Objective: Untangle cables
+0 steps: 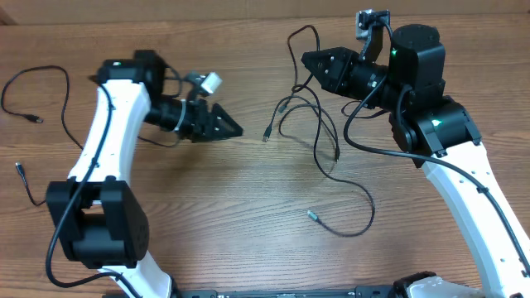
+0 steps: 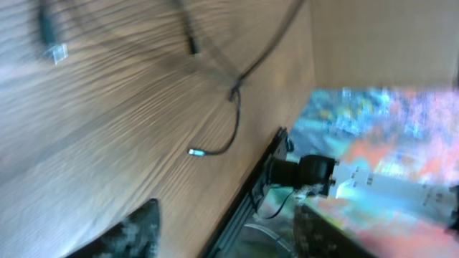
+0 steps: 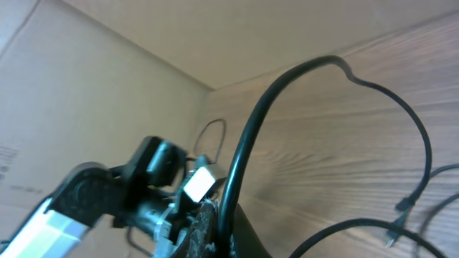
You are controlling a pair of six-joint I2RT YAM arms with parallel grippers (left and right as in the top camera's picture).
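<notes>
Looking down on a brown tabletop (image 1: 207,215) with a fine streaked wood grain, flanked by two robot arms with smooth white links and black joints.

At the far left, a single cable (image 1: 35,120), thin, black and limp, lies in an open curve on the wood. It ends in a small plug and is well apart from the other cords. Just below it, a second strand (image 1: 18,168) of the same thin black cord trails toward the base of the left arm (image 1: 108,124).

The left arm reaches toward the middle. Its left fingers (image 1: 224,122) are dark and wedge-shaped, tapering to a point. In the left wrist view they stand spread apart with nothing between them, above bare wood.

Right of centre lie the tangled cables (image 1: 315,141), several thin black cords crossing in loose, overlapping loops flat on the tabletop. One small dark plug (image 1: 267,132) points left. A long strand sweeps down and round in a wide arc to a silver-tipped plug (image 1: 312,215) lying apart below.

At the upper right, the right fingers (image 1: 319,62) point left and are closed on one cord of that tangle. In the right wrist view this held cord (image 3: 287,93) rises from them as a smooth, glossy arch, kinks at the top, then drops to the wood. Behind it is a plain tan wall (image 3: 107,79) that looks like cardboard. The bulky right arm (image 1: 431,124) has rounded black housings.
</notes>
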